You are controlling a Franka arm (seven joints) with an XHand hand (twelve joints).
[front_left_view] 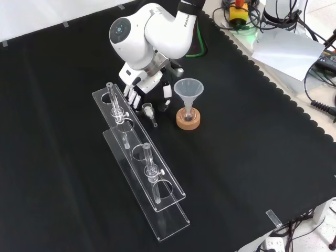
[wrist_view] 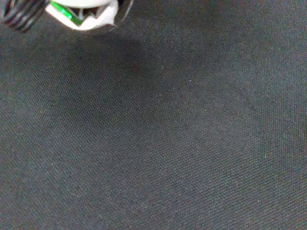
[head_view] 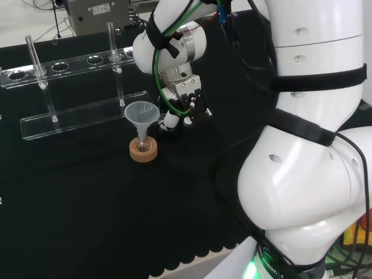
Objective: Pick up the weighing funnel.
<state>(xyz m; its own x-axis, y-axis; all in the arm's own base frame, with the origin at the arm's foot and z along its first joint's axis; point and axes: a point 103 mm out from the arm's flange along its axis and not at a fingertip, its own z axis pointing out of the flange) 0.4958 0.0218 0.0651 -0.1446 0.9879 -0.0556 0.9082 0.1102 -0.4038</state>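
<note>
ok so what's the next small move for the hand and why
Probably curl the black and white hand shut around the small clear weighing funnel. In the front view the hand is low over the black cloth, apparently open, and that piece lies between its fingers, not yet gripped.

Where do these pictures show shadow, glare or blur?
Wrist view: a soft shadow falls on the cloth, and a white part of the hand is blurred. Front view: the clear rack shows by its bright edges, and the white paper glares. Head view: the white arm is bright against the dark cloth.
</note>
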